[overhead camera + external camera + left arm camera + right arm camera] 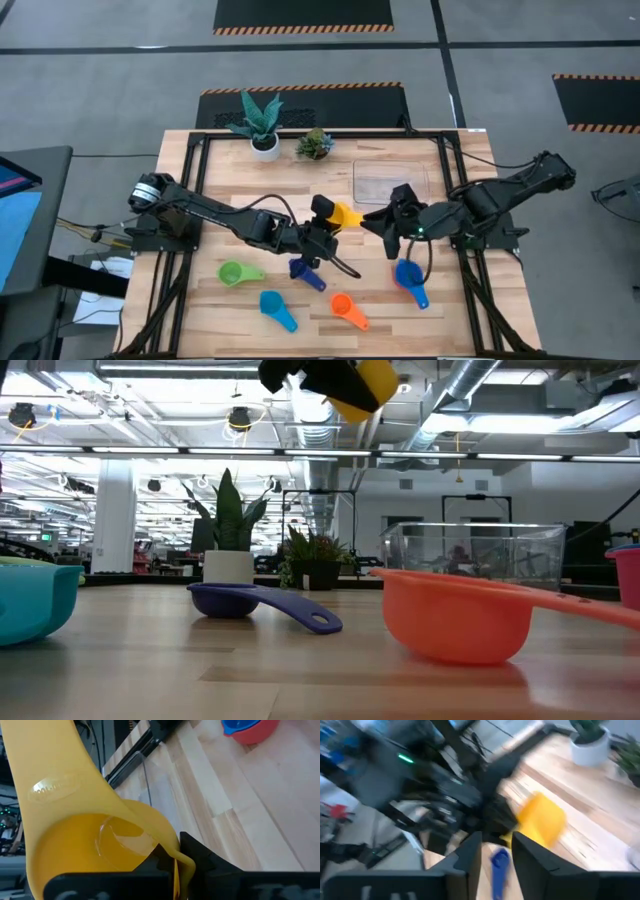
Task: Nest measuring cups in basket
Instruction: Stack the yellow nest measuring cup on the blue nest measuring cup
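Bench (230, 330): pale wooden planks with a black frame along its edges. Tall spiky-leaved plant in a white pot (262, 125): upright at the bench's far edge, well beyond the left hand (322, 222). Small bushy plant in a dark pot (314, 145): just beside the white pot, on its right-hand side. Floor: grey, with hazard-striped black mats (303, 14).

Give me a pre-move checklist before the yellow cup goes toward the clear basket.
1. Left gripper shut on the yellow plastic measuring cup, lifted off the table: ok.
2. Clear plastic rectangular basket holds no cups in the high view: ok.
3. Path to basket: right gripper sits right beside the cup, between it and the basket: not ok.
4. Right gripper holds nothing, fingers apart: ok.
5. Dark blue cup lies on the table under the left arm, untouched: ok.
6. Red cup nested under a blue one: cannot tell how firmly.
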Controlling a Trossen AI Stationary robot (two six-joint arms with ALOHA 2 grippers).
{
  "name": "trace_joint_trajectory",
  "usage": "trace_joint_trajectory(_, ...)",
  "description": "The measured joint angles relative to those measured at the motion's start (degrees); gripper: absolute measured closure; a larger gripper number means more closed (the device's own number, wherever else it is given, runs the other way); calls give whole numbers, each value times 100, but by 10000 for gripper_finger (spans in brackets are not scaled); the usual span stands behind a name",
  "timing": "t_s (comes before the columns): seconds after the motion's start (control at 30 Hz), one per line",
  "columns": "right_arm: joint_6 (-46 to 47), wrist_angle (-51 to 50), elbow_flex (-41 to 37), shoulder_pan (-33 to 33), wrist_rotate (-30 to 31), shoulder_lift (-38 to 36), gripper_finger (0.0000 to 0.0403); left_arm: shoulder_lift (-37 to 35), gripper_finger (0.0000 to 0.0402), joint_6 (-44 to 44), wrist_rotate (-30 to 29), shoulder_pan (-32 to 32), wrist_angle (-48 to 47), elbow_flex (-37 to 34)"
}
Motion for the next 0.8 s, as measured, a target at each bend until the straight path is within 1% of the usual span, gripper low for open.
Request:
trace_joint_trajectory(0.07, 122, -148, -5, -47, 6, 2, 243, 0, 401, 0, 1, -36, -3, 0)
trace_joint_trajectory(0.27, 143, -155, -5, -132, 0, -3, 197, 0, 401, 74, -19, -112, -1, 0)
trace_joint_trajectory(0.4, 162, -170, -5, -148, -316, 8, 183, 0, 401, 169, -345, -112, 67, -2)
trace_joint_trajectory(0.6, 295, -150, -8, -159, -343, 85, 185, 0, 401, 350, -443, -110, 211, 73)
trace_joint_trajectory(0.8, 351, -62, -5, -158, -366, 88, 214, 0, 401, 374, -441, -108, 204, 239)
